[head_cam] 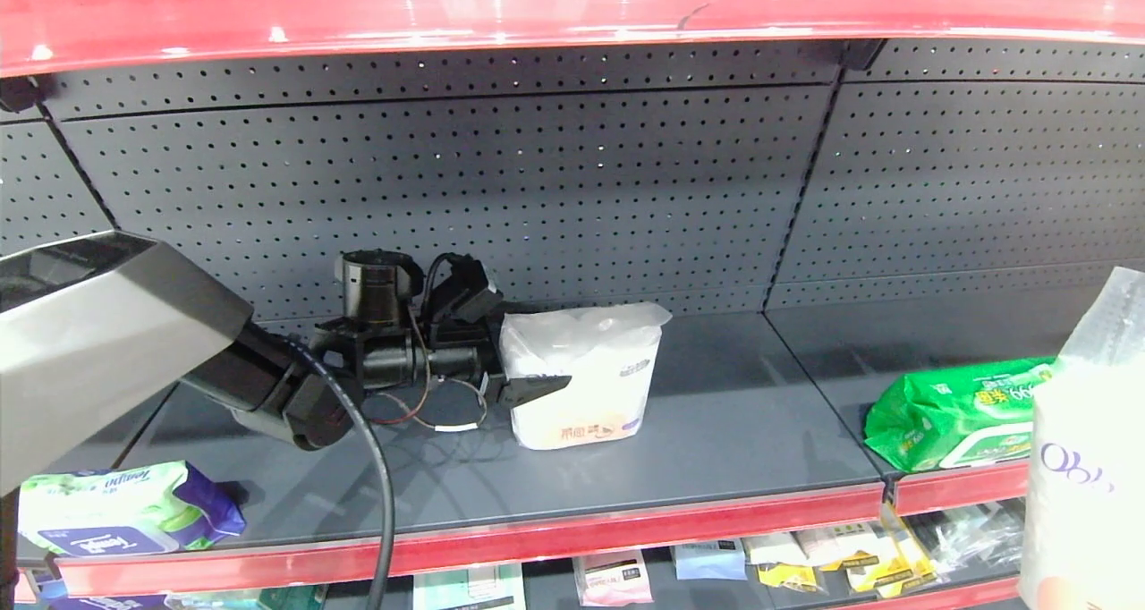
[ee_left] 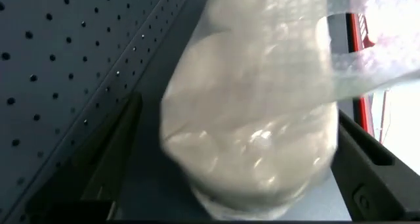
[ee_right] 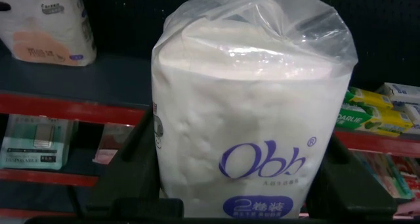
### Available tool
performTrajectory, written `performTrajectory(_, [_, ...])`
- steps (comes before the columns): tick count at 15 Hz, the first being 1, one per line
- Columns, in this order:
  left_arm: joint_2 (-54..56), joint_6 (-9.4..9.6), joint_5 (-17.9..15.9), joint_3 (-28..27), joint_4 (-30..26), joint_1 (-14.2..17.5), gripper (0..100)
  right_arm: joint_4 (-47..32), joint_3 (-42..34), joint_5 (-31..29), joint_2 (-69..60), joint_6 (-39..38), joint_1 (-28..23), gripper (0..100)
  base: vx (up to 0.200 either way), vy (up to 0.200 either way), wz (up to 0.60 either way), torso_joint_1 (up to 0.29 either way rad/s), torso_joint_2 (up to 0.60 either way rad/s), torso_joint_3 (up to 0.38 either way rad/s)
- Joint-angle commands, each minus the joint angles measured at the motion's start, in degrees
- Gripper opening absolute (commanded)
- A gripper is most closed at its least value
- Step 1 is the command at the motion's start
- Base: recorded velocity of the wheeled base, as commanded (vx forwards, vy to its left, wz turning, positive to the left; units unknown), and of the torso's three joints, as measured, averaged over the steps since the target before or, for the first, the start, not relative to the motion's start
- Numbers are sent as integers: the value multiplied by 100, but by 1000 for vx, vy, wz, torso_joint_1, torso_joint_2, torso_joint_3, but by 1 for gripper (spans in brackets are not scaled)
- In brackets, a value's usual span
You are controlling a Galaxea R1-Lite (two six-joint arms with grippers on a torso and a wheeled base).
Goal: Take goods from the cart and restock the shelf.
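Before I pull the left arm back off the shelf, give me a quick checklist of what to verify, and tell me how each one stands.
1. White pack standing upright on the shelf: ok.
2. Left claw open, with a gap showing beside that pack: ok.
3. White pack stays standing once the claw leaves: cannot tell.
4. Right claw gripping the second pack on both sides: ok.
5. Bare shelf between the white pack and the green pack for the second one: ok.
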State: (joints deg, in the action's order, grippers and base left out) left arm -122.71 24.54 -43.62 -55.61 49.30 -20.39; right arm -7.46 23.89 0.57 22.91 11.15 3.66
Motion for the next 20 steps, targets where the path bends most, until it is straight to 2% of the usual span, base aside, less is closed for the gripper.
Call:
performTrajectory(1, [-25, -2, 29, -55, 1, -70, 100, -1, 1, 4, 12, 1, 3, 0, 0, 0, 0, 0, 0, 0])
performTrajectory(2, [-42, -11, 64, -46, 1, -123, 100, -1, 1, 4, 12, 1, 3, 0, 0, 0, 0, 0, 0, 0])
performTrajectory(5, [-60, -257, 143, -55, -8, -211, 100, -1, -25, 4, 12, 1, 3, 0, 0, 0, 0, 0, 0, 0])
performTrajectory(6, [-69, -283, 152, -55, -8, -211, 100, -1, -34, 4, 12, 1, 3, 0, 0, 0, 0, 0, 0, 0])
performTrajectory(13, [-245, -318, 187, -283, -17, -290, 100, -1, -51, 13, 47, 1, 3, 0, 0, 0, 0, 0, 0, 0])
performTrajectory(15, [-289, -353, 310, -283, -8, -334, 100, -1, -51, 13, 47, 1, 3, 0, 0, 0, 0, 0, 0, 0])
performTrajectory(16, [-315, -345, 319, -301, 27, -334, 0, -1, -51, 13, 47, 1, 3, 0, 0, 0, 0, 0, 0, 0])
performTrajectory(20, [-297, -371, 319, -239, 71, -360, 0, -1, -69, 13, 30, 1, 3, 0, 0, 0, 0, 0, 0, 0])
